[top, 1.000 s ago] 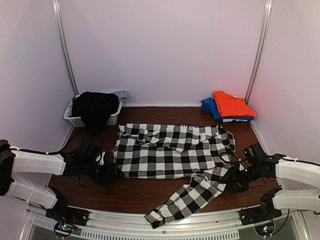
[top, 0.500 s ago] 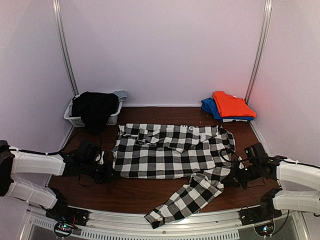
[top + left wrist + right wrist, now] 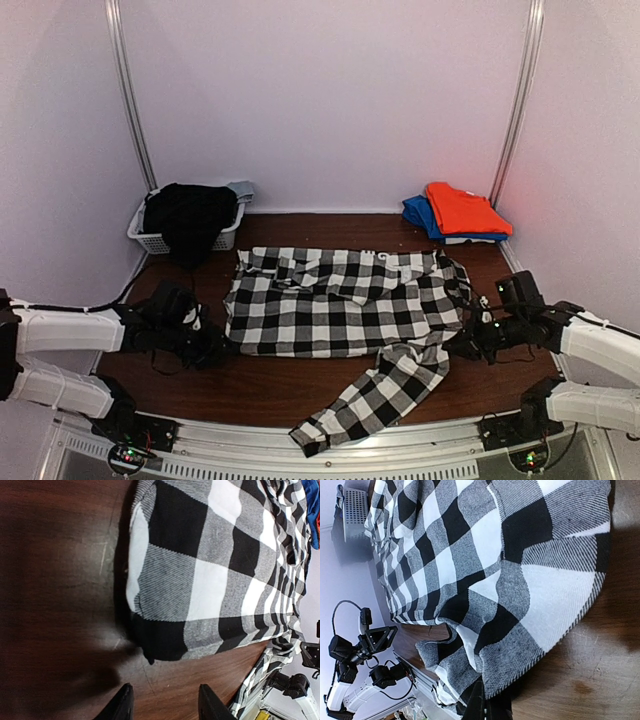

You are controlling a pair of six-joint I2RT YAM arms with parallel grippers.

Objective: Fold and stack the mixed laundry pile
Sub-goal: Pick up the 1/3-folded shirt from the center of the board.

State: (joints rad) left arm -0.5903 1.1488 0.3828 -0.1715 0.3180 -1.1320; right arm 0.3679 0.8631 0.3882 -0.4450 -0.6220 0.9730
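Walls (image 3: 320, 100), pale lilac, enclose a dark wood table (image 3: 300, 385). Checked shirt (image 3: 340, 300) lies spread flat between the left gripper (image 3: 215, 347) and right gripper (image 3: 468, 345), one sleeve trailing nearward. Beyond the left, a basket (image 3: 150, 240) holds a black garment (image 3: 190, 220). Beyond the right, an orange shirt (image 3: 462, 208) lies folded on blue cloth (image 3: 418, 212). Left jaws stand apart beside the shirt's corner; right jaws pinch its hem.
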